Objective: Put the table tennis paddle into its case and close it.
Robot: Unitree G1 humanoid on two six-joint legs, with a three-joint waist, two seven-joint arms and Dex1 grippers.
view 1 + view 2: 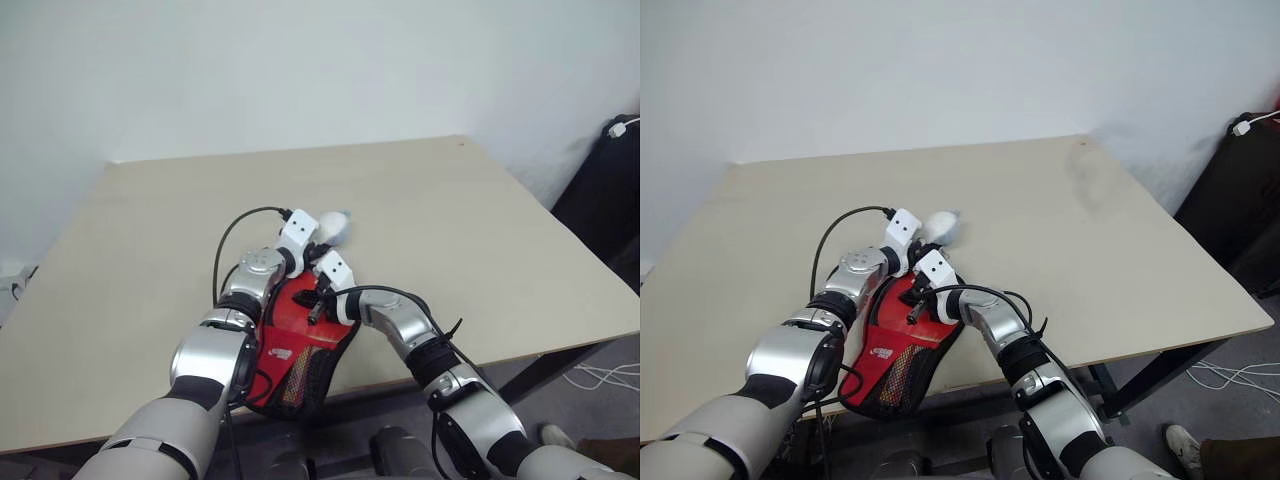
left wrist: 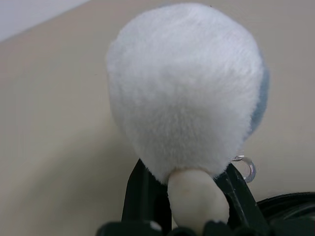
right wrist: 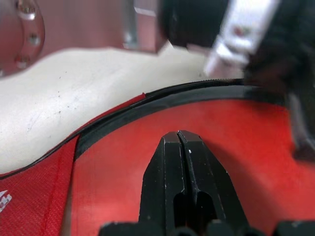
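Note:
The case (image 1: 292, 365), red fabric with a black mesh panel and a white logo, lies at the table's near edge between my arms. On it rests a smooth red face with a black rim (image 3: 236, 142), which looks like the table tennis paddle. Whether it sits inside the case I cannot tell. My right gripper (image 3: 179, 135) is shut, its tips just over that red face. My left gripper (image 2: 197, 196) is shut on the cream stem of a whitish-blue fluffy ball (image 2: 187, 88), just beyond the case's far end (image 1: 335, 225).
The beige table (image 1: 450, 220) stretches away behind and to both sides of the case. The case's narrow end seems to overhang the front edge. A black bag (image 1: 605, 190) stands on the floor at the right, with white cables (image 1: 600, 375) near the table leg.

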